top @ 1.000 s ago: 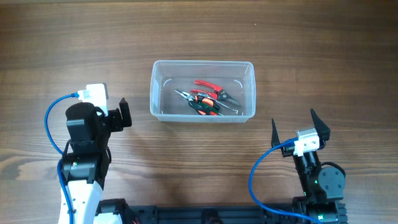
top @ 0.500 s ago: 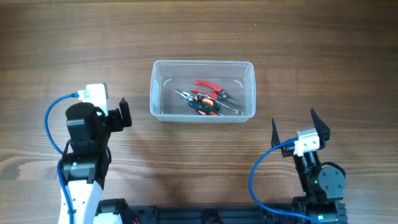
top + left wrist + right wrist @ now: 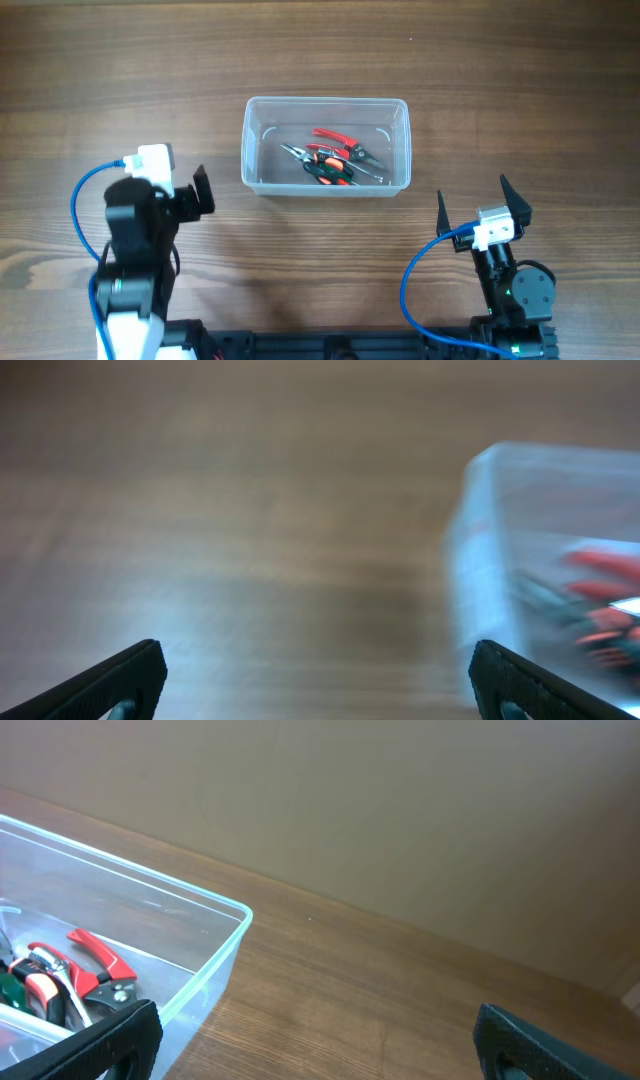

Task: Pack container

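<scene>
Overhead, a clear plastic tub is seen near the middle of the wooden table; a small pile of hand tools is kept inside it, toward its right half; red handles and green handles are mixed in the pile. The left gripper is found to the left of the tub, near its closer left corner and apart from it; its fingers are spread wide, as is shown in the left wrist view, where only table is seen between them. That view is blurred; the tub's wall is made out at the right side. The right gripper is found closer than the tub and off its right corner, not touching it; its fingers are spread wide too, and only table is seen between them. From the right wrist, the tub's corner is seen at the left, with the tools lying inside; a blue cable is looped beside the right arm.
</scene>
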### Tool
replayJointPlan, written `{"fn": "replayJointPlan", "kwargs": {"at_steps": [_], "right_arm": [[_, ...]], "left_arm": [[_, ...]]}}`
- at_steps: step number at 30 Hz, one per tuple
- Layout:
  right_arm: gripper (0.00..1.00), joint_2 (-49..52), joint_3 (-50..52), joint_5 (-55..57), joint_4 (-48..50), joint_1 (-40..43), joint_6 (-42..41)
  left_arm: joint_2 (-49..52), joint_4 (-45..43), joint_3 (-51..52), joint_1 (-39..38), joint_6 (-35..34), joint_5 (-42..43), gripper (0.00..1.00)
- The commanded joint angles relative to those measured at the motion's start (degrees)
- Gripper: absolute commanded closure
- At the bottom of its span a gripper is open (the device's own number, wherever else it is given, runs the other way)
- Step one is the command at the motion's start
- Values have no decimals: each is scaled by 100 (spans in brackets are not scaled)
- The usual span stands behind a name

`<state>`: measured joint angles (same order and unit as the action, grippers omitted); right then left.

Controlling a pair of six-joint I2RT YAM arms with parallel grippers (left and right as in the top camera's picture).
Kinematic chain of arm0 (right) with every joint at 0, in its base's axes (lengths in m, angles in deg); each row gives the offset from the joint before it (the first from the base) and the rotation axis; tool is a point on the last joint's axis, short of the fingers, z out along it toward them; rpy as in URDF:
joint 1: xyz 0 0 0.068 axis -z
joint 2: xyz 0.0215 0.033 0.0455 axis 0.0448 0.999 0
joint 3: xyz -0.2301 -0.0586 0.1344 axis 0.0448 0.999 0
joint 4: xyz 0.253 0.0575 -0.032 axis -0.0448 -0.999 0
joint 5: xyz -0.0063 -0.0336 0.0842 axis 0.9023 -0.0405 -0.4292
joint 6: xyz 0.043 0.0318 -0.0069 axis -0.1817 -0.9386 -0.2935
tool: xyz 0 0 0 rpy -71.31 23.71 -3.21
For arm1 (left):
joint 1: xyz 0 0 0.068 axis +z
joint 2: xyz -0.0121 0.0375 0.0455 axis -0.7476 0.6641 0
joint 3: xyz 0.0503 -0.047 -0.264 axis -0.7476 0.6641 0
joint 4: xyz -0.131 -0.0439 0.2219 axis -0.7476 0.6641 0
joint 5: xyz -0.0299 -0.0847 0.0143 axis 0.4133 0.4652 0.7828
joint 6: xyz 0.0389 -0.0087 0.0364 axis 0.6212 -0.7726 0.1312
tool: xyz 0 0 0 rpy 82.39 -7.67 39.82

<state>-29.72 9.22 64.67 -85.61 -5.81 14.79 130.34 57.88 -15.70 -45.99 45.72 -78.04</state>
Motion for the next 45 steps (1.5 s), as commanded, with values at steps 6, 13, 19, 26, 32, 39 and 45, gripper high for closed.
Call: {"fn": "replayJointPlan", "kwargs": {"at_steps": [6, 13, 19, 26, 32, 39, 45], "right_arm": [[0, -74, 2, 96, 28, -28, -11], [0, -74, 4, 96, 28, -28, -11], [0, -74, 4, 96, 28, -28, -13], [0, -74, 4, 96, 28, -28, -11], [0, -74, 4, 96, 28, -28, -11], [0, -74, 2, 96, 28, -28, -11], [0, -74, 2, 96, 28, -28, -11]], "left_arm": [[-2916, -389, 1237, -389, -1246, 398, 0], [-3609, -2350, 2662, -389, -1248, 358, 0], [-3790, -2002, 3036, -481, -1250, 426, 0], [-3932, -1679, 3036, -885, -1248, 529, 0], [-3926, -1690, 3036, -1021, -1248, 527, 0], [-3919, -1690, 3036, -1021, -1248, 527, 0], [-3919, -1690, 3036, -1021, -1248, 527, 0]]}}
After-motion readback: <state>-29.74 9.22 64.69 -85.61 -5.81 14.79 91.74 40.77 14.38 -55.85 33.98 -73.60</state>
